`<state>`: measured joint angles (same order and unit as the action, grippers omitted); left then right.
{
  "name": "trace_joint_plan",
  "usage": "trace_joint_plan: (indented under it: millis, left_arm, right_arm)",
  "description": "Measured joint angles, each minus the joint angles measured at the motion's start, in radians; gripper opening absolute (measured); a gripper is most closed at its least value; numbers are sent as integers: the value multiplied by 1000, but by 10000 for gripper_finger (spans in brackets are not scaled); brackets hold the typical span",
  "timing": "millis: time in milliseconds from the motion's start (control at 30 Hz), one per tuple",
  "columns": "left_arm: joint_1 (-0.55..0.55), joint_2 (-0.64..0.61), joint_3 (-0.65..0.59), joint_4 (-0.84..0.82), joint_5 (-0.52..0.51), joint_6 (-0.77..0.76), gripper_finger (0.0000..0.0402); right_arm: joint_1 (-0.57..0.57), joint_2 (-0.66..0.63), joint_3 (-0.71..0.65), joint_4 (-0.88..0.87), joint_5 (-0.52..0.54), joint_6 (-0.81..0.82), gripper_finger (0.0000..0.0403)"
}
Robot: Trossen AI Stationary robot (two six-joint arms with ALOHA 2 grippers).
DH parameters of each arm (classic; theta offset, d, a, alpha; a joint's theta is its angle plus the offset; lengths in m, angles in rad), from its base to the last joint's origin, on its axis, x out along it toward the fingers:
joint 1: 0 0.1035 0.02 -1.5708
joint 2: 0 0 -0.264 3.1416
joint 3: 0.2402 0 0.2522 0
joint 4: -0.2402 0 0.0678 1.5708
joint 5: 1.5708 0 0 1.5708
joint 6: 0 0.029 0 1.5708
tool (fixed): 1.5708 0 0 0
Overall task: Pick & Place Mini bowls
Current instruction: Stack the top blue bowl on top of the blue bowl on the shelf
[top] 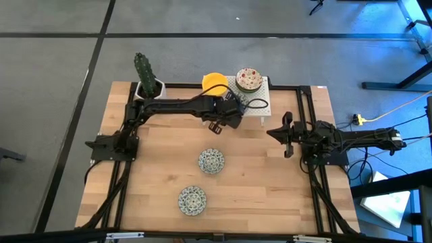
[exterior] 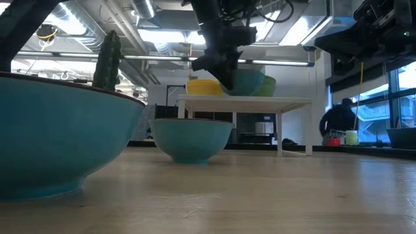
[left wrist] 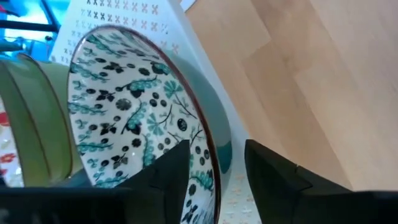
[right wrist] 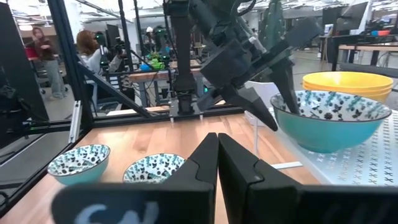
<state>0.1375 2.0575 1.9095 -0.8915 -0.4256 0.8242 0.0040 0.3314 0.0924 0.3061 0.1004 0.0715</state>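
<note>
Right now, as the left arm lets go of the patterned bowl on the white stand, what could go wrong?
1. The left end effector straddles the bowl's rim; pulling away could drag or tip it.
2. The bowl sits near the edge of the white stand, so a nudge might push it off.
3. It may knock the yellow bowls close behind.

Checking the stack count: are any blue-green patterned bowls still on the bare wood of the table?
Yes, two patterned bowls sit on the wooden table in the high view, off the white rack.

Overhead looks straight down; low camera sits at tabletop level; my wrist cameras both see the patterned bowl close.
</note>
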Motion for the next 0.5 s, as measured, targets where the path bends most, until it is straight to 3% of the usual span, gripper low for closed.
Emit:
trace_joint_plan:
  millis: [367, 500]
  left_arm:
    - [-70, -66, -1, -10, -78, 40, 168]
    - [-110, -134, -1, -103, -125, 28, 169]
  right_arm:
    - [0, 0, 0, -2, -7, 0, 13]
    - [0, 0, 0, -6, -7, 1, 13]
